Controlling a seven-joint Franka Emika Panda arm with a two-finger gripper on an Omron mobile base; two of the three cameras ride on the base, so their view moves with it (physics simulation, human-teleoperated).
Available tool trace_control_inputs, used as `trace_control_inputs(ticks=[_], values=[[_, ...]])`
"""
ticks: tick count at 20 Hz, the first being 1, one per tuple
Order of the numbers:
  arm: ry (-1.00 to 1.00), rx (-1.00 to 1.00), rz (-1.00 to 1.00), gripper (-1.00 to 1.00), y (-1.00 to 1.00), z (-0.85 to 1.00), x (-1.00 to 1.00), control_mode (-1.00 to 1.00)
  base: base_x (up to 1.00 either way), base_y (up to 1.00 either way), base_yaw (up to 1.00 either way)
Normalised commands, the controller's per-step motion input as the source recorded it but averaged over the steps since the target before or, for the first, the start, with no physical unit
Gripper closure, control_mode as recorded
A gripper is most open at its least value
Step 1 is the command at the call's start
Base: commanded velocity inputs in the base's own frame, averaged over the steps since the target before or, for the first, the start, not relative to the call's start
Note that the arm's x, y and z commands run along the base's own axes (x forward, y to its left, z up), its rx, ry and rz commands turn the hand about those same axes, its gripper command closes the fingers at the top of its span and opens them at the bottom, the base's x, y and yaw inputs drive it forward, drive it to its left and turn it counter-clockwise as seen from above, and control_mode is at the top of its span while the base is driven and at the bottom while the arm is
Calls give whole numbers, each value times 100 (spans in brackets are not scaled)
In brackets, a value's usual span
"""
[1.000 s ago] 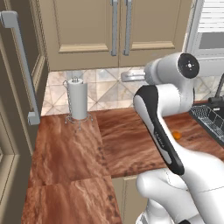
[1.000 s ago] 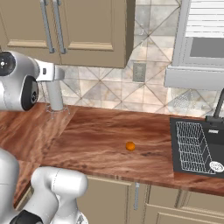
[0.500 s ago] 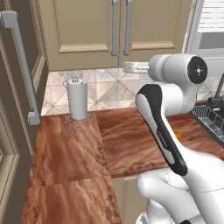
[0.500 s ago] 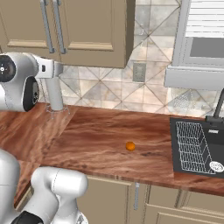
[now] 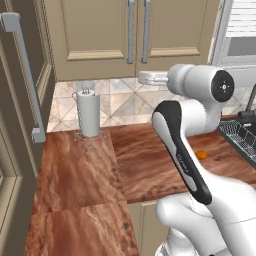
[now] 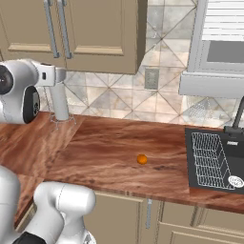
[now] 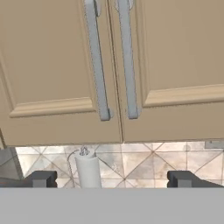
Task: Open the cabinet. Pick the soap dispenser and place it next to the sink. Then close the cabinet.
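The beige cabinet (image 5: 100, 35) (image 6: 100, 28) hangs above the counter with both doors closed. In the hand view its two grey bar handles (image 7: 97, 61) run side by side down the middle seam. My gripper (image 7: 111, 179) is open and holds nothing. It points at the doors from just below their bottom edge, near the handles' lower ends (image 5: 142, 77) (image 6: 61, 75). The sink (image 6: 212, 159) (image 5: 239, 136) is a dark basin with a wire rack at the counter's right end. The soap dispenser is out of view.
A white paper towel roll (image 5: 90, 115) (image 6: 59, 102) (image 7: 89, 171) stands on a wire stand against the tiled wall, under the cabinet. A small orange ball (image 5: 201, 154) (image 6: 141, 159) lies mid-counter. A tall brown cabinet (image 5: 20, 125) with one grey handle borders the left.
My hand has risen a little toward the cabinet's lower edge. Its jaws stay open, and the objects on the counter have not moved.
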Motion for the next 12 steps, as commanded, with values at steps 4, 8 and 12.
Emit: trace_control_inputs(ticks=[4,8,12], values=[[7,-4,0,-100,4,36,-25,-100,0,0,0],[23,-7,0,-100,0,44,-17,-100,0,0,0],[11,-3,0,-100,-29,10,-15,-100,0,0,0]])
